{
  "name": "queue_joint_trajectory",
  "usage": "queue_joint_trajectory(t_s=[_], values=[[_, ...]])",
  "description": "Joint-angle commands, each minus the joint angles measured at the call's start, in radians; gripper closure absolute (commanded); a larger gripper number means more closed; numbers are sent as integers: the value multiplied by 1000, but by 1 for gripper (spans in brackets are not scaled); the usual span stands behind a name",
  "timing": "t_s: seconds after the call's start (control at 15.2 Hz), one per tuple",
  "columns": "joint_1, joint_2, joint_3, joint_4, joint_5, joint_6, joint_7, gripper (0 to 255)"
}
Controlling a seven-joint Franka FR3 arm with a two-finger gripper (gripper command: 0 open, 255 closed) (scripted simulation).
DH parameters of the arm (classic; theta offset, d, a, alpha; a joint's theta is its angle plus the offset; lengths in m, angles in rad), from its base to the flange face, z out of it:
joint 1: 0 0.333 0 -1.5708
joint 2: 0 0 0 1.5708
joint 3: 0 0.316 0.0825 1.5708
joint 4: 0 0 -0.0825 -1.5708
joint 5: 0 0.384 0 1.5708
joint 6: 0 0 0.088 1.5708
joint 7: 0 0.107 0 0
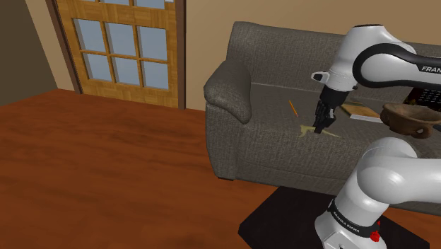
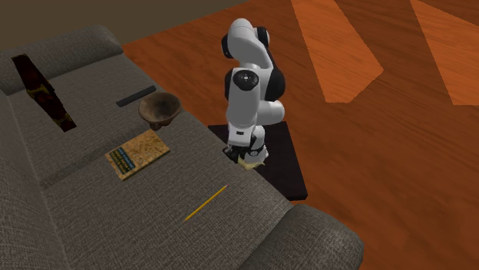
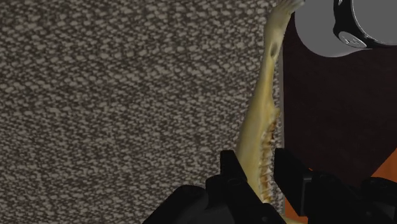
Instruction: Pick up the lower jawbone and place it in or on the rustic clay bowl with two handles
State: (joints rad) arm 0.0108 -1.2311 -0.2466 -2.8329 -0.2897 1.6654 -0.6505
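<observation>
The lower jawbone [image 3: 262,121] is pale yellow, with a row of teeth. It lies at the front edge of the grey sofa seat [image 1: 275,138]. My gripper [image 3: 259,164] is shut on its near end, with a black finger pressed to each side. From the shoulder view, the gripper [image 1: 322,129] points down at the jawbone [image 1: 307,130] on the cushion. Across the sofa in the second exterior view, the jawbone [image 2: 250,160] shows under the hand [image 2: 242,153]. The brown two-handled bowl [image 1: 407,119] [image 2: 160,110] stands on the seat further along.
A book [image 2: 137,153] [image 1: 361,110] lies on the seat between bowl and gripper. An orange pencil [image 2: 206,202] [image 1: 292,107] lies nearby, and a dark remote [image 2: 137,97] sits beyond the bowl. The sofa arm [image 1: 230,88] rises at the shoulder view's left. Wooden floor [image 1: 106,170] surrounds the stand.
</observation>
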Motion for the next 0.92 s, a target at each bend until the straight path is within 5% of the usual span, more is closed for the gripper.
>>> queue_joint_trajectory(t_s=[0.0,0.86], values=[[5,8,7,21,10,-23,0,255],[28,71,45,218,50,-157,-9,255]])
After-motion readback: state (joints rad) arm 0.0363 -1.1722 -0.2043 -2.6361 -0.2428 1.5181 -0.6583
